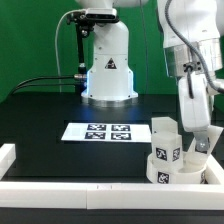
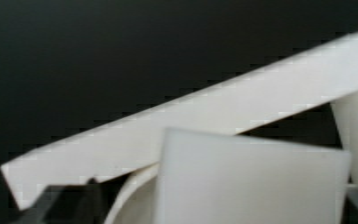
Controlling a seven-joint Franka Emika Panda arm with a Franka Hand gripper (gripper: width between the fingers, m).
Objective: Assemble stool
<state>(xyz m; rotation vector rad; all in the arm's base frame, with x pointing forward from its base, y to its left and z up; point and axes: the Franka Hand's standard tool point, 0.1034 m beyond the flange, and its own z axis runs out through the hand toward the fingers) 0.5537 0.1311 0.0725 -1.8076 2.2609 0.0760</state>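
Pincer [image 1: 199, 143]: looks spread, pinching nothing we can see | leg [image 1: 166, 139]: stands upright just beside it, toward the exterior view's left, on seat [image 1: 181, 172]

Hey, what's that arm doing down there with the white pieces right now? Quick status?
End effector down beside upright leg, jaws open. Leg stands on round seat, by the border rail. Marker board apart; nothing blocking.
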